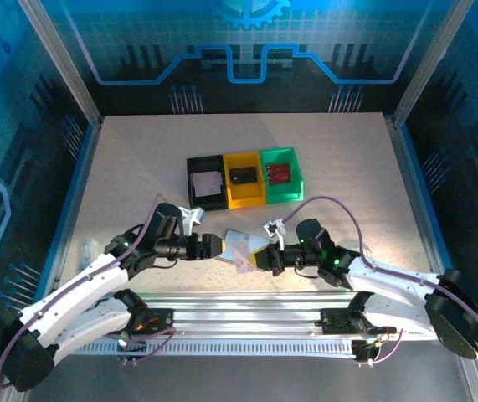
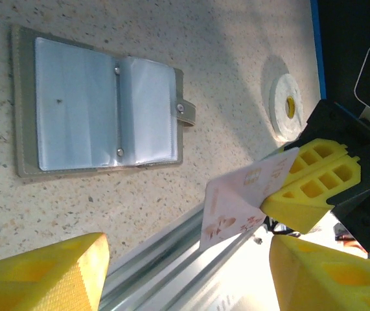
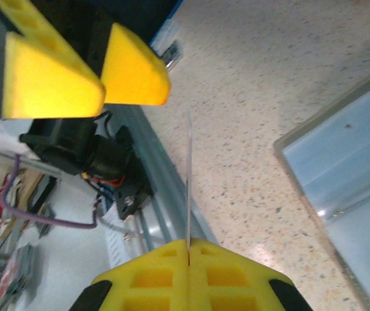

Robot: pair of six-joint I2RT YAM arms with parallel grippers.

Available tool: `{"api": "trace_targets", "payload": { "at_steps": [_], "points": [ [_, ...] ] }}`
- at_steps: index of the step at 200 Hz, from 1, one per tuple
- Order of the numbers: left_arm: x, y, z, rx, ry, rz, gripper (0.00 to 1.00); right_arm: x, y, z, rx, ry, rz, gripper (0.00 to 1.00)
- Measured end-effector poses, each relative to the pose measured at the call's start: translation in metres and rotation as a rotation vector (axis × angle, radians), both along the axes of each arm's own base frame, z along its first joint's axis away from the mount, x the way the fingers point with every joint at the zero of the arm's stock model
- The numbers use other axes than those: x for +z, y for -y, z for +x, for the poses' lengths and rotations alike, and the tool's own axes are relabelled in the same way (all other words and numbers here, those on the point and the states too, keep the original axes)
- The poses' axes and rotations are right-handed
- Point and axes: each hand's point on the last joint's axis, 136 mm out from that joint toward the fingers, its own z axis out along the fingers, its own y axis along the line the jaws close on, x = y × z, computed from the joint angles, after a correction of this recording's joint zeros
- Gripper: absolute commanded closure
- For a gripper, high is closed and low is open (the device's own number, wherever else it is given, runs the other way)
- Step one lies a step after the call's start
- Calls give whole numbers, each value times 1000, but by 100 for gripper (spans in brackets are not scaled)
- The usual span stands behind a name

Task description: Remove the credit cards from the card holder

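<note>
Card holder (image 2: pixel 100 107) lay open, apparently emptied, near-centre; three credit cards (image 1: pixel 281 173) sat in the far bins (image 1: pixel 279 152); right gripper (image 3: pixel 188 245) pinched a fourth pale card (image 2: pixel 236 201), jaws of left gripper (image 1: pixel 213 245) spread.

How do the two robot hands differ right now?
The left hand is open and empty; the right hand is shut, pinching a pale printed card. The left hand's fingers stand wide apart; the right hand's press together. Both have yellow fingers.
</note>
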Motion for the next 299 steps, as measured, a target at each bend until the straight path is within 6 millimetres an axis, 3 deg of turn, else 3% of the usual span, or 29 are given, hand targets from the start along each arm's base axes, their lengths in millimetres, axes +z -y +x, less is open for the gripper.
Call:
{"api": "trace_targets", "payload": {
  "at_steps": [53, 113, 249, 293, 299],
  "points": [
    [7, 15, -10, -91, -58, -64, 35, 7, -5, -24, 161, -50, 39, 100],
    [21, 38, -27, -219, -57, -161, 45, 9, -11, -38, 285, -129, 67, 100],
    [19, 57, -49, -338, -79, -190, 82, 21, -10, -48, 382, -172, 113, 100],
    [21, 59, -51, -343, -84, -201, 100, 20, -7, -46, 377, -189, 113, 100],
    [22, 59, -51, -343, -80, -201, 100, 21, -6, -45, 374, -188, 114, 95]
  ]
}}
